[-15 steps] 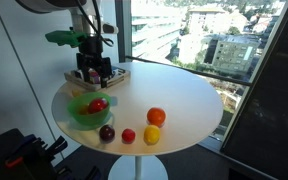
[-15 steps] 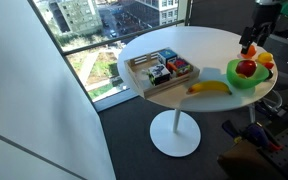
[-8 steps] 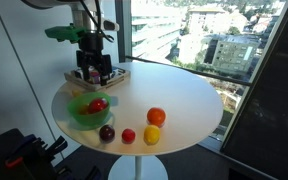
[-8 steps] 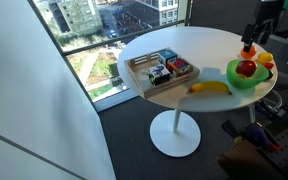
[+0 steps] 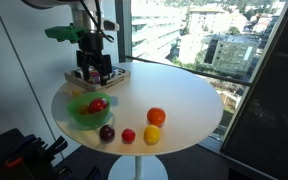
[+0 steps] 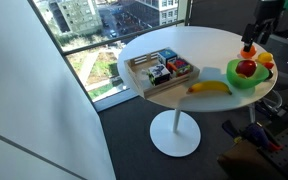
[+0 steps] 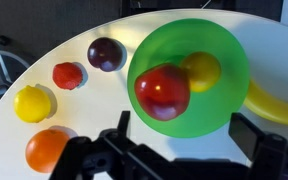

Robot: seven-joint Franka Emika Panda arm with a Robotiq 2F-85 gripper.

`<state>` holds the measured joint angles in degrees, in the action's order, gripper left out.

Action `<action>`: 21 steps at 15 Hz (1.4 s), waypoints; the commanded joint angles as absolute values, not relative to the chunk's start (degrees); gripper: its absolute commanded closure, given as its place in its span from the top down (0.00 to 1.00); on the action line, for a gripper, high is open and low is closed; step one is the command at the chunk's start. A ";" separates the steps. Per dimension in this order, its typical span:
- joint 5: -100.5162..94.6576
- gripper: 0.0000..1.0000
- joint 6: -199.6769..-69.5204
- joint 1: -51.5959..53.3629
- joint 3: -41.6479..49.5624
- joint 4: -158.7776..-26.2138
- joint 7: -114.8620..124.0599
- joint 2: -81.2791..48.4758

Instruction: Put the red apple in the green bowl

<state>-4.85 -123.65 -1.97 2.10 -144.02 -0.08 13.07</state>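
Note:
The red apple (image 7: 163, 92) lies inside the green bowl (image 7: 220, 110), touching a small yellow fruit (image 7: 201, 71). It also shows in the bowl in both exterior views (image 5: 97, 104) (image 6: 246, 69). The green bowl (image 5: 76, 113) (image 6: 232, 77) sits near the edge of the round white table (image 5: 174, 95). My gripper (image 7: 187, 138) is open and empty, well above the bowl; its fingers (image 7: 252, 135) stand wide apart. In an exterior view the gripper (image 5: 91, 62) hangs above the table behind the bowl.
On the table by the bowl lie a dark maroon fruit (image 7: 106, 53), a small red fruit (image 7: 68, 75), a yellow fruit (image 7: 33, 103), an orange fruit (image 7: 48, 150) and a banana (image 6: 210, 87). A brown tray of packets (image 6: 160, 71) stands at the window side.
The gripper has held still above the bowl since a second ago. The apple stays in the bowl. Nothing has moved.

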 commanded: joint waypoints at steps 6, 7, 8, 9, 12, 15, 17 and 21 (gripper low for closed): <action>-3.28 1.00 -121.50 -1.77 2.16 -142.98 -1.06 15.53; -2.87 1.00 -121.13 -1.73 2.21 -142.83 -1.17 15.90; -2.38 1.00 -120.81 -1.68 2.26 -142.72 -1.29 16.38; -1.78 1.00 -120.47 -1.60 2.32 -142.66 -1.55 16.98; -0.53 1.00 -118.93 -1.44 2.31 -142.14 -1.56 18.69; 0.27 1.00 -116.28 -1.21 2.28 -141.07 -1.59 20.74; 0.27 1.00 -113.63 -1.16 2.08 -140.20 -1.19 22.12; -0.54 1.00 -106.68 -1.11 1.57 -138.09 -0.63 24.75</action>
<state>-0.65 -112.07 -1.20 1.87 -140.20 -0.29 22.65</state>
